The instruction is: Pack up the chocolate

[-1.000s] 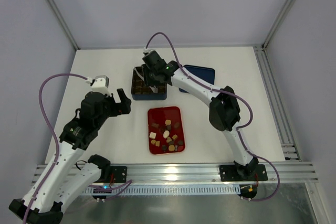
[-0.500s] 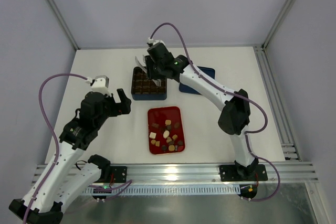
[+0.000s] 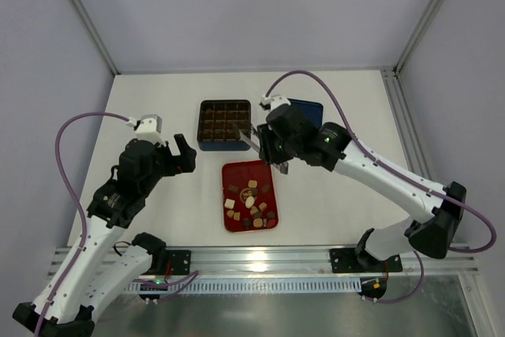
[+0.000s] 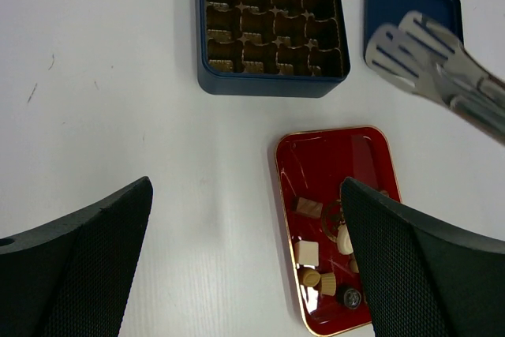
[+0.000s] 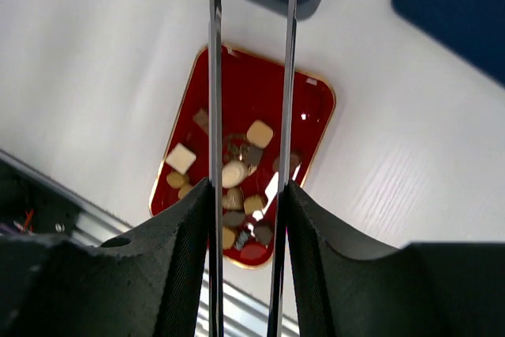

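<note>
Several pieces of chocolate (image 3: 249,201) in brown, tan and cream lie in the near half of a red tray (image 3: 246,166). Behind it stands the dark blue box (image 3: 225,145) with its brown grid insert. My right gripper (image 3: 272,147) is shut on metal tongs (image 4: 430,61), whose blades (image 5: 215,76) reach out over the tray's far edge and hold nothing. In the right wrist view the chocolate (image 5: 235,173) lies under the blades. My left gripper (image 4: 246,195) hangs open over bare table left of the tray (image 4: 331,155).
The box's blue lid (image 3: 306,106) lies flat to the right of the box, partly under my right arm. An aluminium rail (image 3: 260,256) runs along the near table edge, and frame posts stand at the far corners.
My right arm has swung back from above the box toward the near side, and the tongs now hang over the tray's far edge. The left arm has not moved.
</note>
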You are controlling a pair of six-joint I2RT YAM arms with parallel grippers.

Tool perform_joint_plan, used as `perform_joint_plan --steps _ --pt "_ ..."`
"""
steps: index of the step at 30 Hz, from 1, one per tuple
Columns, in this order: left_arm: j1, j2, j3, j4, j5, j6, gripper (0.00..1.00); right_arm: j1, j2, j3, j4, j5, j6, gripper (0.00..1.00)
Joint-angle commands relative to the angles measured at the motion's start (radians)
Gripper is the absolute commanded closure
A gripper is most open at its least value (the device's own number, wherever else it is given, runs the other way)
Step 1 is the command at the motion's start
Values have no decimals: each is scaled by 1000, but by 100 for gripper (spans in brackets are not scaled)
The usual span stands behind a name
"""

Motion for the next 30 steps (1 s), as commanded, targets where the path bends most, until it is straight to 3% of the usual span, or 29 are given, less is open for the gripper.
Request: perform_joint_plan --steps 1,6,14,30 --pt "-2 -10 21 3 -5 -7 0 33 -110 -106 -56 -12 33 57" --pt "-2 1 22 8 7 -8 0 107 -207 -204 -125 -22 63 57" --pt "-2 9 21 10 4 -8 0 240 -154 -236 -74 -51 58 57" --pt "-2 9 21 3 0 -7 0 286 -20 -209 -45 -52 -2 57"
